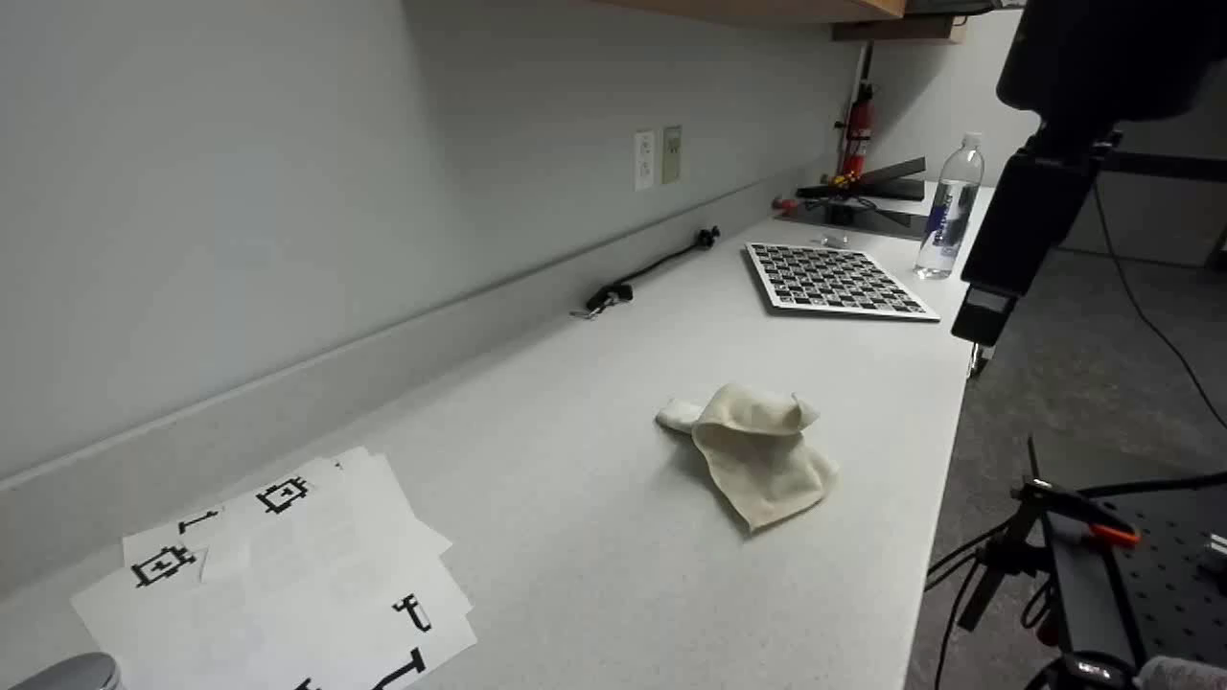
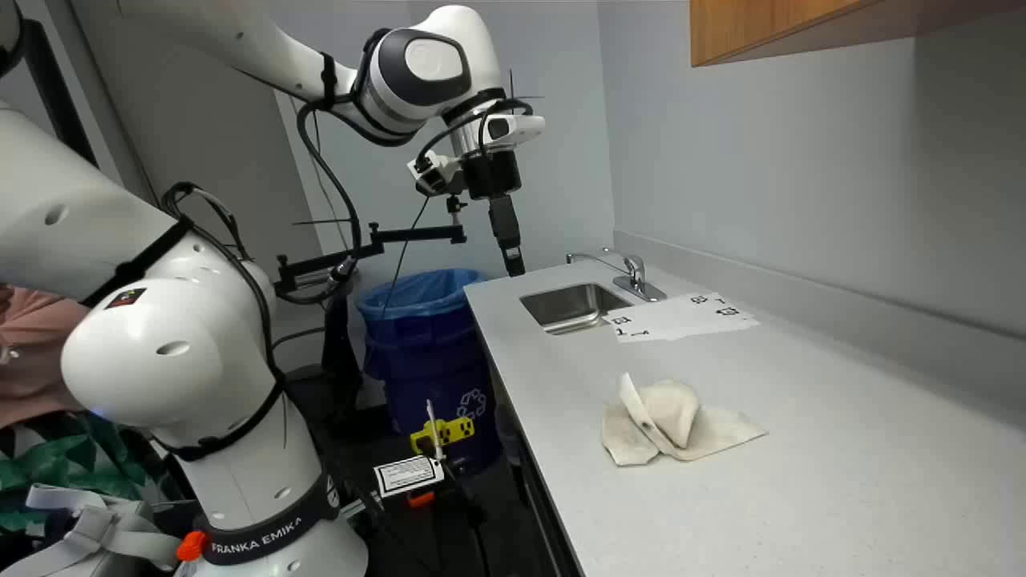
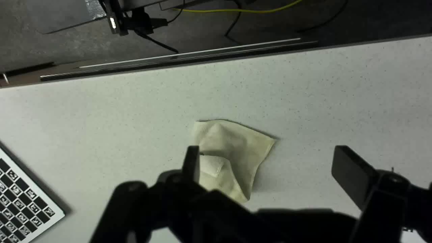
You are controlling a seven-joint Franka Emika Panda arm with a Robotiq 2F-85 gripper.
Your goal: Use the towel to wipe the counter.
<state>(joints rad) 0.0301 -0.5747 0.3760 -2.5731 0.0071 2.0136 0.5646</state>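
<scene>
A cream towel lies crumpled and partly folded over on the pale speckled counter. It shows in both exterior views (image 1: 767, 474) (image 2: 677, 421) and in the wrist view (image 3: 236, 145). The counter shows bare around it (image 1: 566, 537) (image 2: 817, 497) (image 3: 303, 101). My gripper (image 3: 270, 162) is open and empty, its two black fingers wide apart. It is high above the counter, apart from the towel. In the wrist view the left finger hides part of the towel. The gripper also shows from the side in both exterior views (image 1: 985, 311) (image 2: 513, 260).
Marker papers (image 1: 288, 575) (image 2: 681, 318) lie near the sink (image 2: 573, 308) and faucet (image 2: 633, 276). A checkerboard (image 1: 844, 280) (image 3: 20, 212) and a water bottle (image 1: 949, 216) stand farther along. A wall backs the counter, with cabinets (image 1: 767, 8) overhead. A cable (image 1: 661, 264) lies by the wall.
</scene>
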